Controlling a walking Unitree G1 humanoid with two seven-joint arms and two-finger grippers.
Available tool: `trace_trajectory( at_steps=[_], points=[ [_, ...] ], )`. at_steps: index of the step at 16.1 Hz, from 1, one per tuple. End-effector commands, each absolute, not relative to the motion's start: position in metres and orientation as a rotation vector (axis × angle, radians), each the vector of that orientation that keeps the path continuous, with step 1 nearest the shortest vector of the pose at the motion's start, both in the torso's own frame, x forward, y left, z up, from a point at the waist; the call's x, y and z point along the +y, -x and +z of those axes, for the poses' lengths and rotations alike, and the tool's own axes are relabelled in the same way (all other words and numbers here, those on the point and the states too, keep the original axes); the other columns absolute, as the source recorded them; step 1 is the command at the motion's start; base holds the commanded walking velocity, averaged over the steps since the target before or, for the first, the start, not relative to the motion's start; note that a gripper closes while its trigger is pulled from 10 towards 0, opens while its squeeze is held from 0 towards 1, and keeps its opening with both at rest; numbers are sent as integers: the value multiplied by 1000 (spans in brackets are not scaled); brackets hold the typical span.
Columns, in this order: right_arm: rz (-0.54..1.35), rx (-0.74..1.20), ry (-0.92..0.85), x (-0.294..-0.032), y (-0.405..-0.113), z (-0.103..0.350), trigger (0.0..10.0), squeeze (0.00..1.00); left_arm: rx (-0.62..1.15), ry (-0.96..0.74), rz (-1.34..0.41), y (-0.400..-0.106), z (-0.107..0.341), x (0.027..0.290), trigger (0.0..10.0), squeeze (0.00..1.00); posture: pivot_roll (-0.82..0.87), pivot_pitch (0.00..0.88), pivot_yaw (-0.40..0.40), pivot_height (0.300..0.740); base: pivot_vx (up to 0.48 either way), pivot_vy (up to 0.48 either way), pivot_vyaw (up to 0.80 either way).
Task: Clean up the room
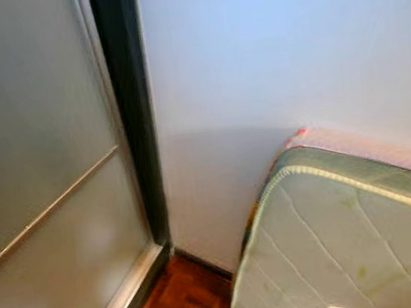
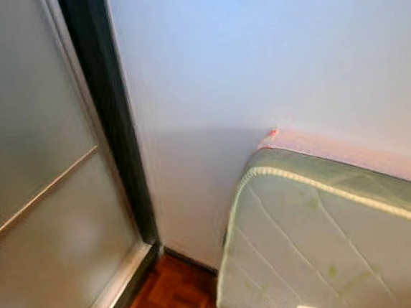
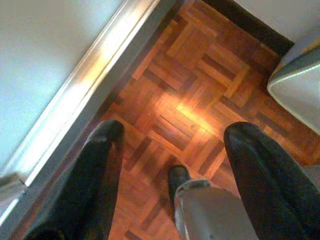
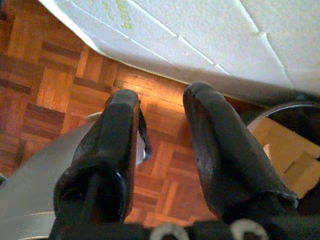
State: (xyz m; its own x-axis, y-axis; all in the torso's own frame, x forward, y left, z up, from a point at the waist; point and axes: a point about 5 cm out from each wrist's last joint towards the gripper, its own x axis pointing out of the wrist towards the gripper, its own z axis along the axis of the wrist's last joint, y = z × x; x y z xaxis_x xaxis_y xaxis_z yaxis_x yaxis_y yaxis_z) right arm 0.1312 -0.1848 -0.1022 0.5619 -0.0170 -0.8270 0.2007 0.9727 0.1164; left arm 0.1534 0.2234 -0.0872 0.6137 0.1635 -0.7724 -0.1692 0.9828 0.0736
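Observation:
I face a room corner, with no loose clutter in sight. A pale green quilted mattress (image 1: 342, 236) leans against the white wall (image 1: 269, 62), with a pink layer (image 1: 363, 147) behind it. My left gripper (image 3: 175, 130) hangs open over the parquet floor (image 3: 200, 90), nothing between its fingers (image 3: 105, 165). My right gripper (image 4: 160, 95) is also open and holds nothing, low beside the mattress's lower edge (image 4: 200, 35).
A frosted glass sliding door (image 1: 40, 161) with a dark frame (image 1: 134, 117) fills the left side, and its metal track (image 3: 80, 95) runs along the floor. Dark skirting (image 3: 250, 25) lines the wall. A dark round bin with cardboard in it stands by the right gripper.

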Motion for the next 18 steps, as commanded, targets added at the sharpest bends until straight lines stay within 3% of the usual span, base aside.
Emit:
trace_trajectory(
  at_steps=[1, 18],
  points=[
    [-16, 873, -175, -194, -222, -62, 10000, 0, 877, -42, 86, -195, -74, 207, 10000, 0, 123, 0, -121, 740, 0, 0, -619],
    [-24, 871, -158, -198, -224, -61, 10000, 0, 872, -42, 82, -196, -73, 208, 10000, 0, 119, 0, -119, 740, 0, 0, -618]
  ],
)
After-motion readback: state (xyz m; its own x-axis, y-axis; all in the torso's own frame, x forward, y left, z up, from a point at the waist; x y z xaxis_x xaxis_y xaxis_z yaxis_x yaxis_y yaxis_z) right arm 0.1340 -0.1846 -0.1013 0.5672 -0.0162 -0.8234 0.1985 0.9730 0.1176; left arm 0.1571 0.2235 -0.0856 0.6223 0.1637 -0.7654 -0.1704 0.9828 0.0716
